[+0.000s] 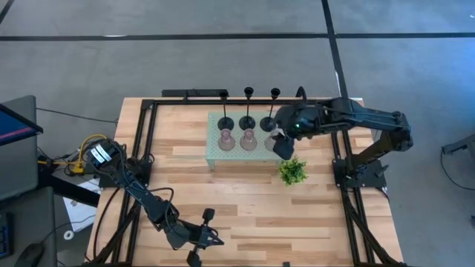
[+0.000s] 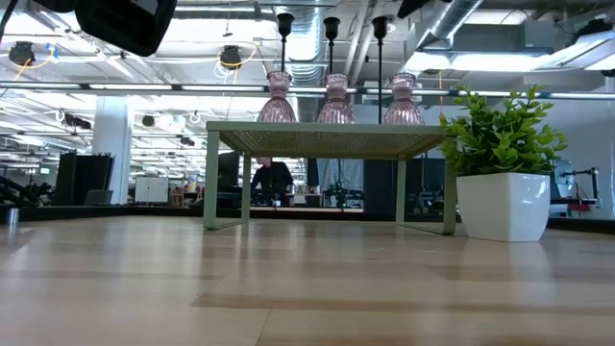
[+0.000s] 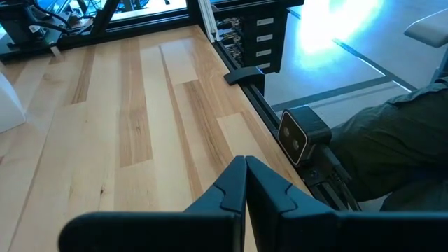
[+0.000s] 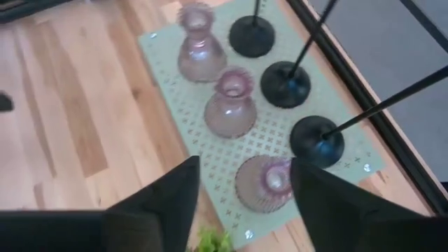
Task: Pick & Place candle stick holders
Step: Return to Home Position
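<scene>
- Right gripper (image 4: 245,189): fingers spread wide and holding nothing. It hangs above the right end of the shelf (image 4: 210,150).
- Directly under it is the right pink holder (image 4: 266,183). From above this holder shows between the two fingers, and in the low view it stands free of them.
- Pink holders (image 1: 248,139): three, all upright, in one left-to-right row along the near half of the shelf top. They are evenly spaced and do not touch.
- Black holders (image 1: 247,122): three, upright on round disc bases, in a second row just behind the pink row, one behind each pink one. The bases are apart. In the low view the thin stems rise well above the pink tops.
- Shelf: pale green, perforated, on legs. It stands on the far half of the table (image 1: 245,200), about centre, and carries all six holders.
- Plant (image 1: 293,172): green, in a white pot, on the table just beside the shelf's near right corner.
- The right arm reaches in from its mount at the table's right side.
- Left gripper (image 3: 245,189): fingers pressed together and empty. It hangs over the table's near edge, left of centre, well apart from the shelf.
- A small camera (image 3: 302,136) sits on the rail at the near edge.
- A person (image 2: 272,178) shows far off in the room behind the table, seen under the shelf.
</scene>
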Tool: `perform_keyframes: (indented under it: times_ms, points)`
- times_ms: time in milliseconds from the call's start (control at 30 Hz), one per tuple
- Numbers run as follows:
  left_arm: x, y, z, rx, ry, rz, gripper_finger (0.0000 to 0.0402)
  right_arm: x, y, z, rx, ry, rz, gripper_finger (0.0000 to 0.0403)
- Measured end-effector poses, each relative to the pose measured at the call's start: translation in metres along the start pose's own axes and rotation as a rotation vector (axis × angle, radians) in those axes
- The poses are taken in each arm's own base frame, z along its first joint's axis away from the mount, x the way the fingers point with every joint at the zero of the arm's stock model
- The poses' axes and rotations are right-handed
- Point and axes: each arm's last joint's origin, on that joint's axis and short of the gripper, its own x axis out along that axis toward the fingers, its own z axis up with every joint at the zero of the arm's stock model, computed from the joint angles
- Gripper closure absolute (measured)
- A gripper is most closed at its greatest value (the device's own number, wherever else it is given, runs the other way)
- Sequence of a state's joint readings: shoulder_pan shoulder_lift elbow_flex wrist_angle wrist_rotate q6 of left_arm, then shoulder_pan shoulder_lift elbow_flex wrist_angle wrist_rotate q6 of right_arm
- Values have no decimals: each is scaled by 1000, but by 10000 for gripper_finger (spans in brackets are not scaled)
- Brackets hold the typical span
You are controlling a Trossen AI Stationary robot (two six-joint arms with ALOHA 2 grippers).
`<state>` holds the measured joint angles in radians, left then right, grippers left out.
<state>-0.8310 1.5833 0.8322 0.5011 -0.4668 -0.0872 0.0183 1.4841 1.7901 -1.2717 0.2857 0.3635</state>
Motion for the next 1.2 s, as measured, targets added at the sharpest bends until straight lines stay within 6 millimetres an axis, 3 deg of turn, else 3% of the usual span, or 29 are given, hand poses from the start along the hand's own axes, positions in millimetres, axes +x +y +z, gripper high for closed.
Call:
perform_keyframes:
  times_ms: [300,1200]
  points:
    - [2,4,1,-1,-3,14,395,-9,20,-18,-123,73,6,389]
    - [5,10,3,-13,-18,38,395,-67,87,-69,-424,-183,39,402]
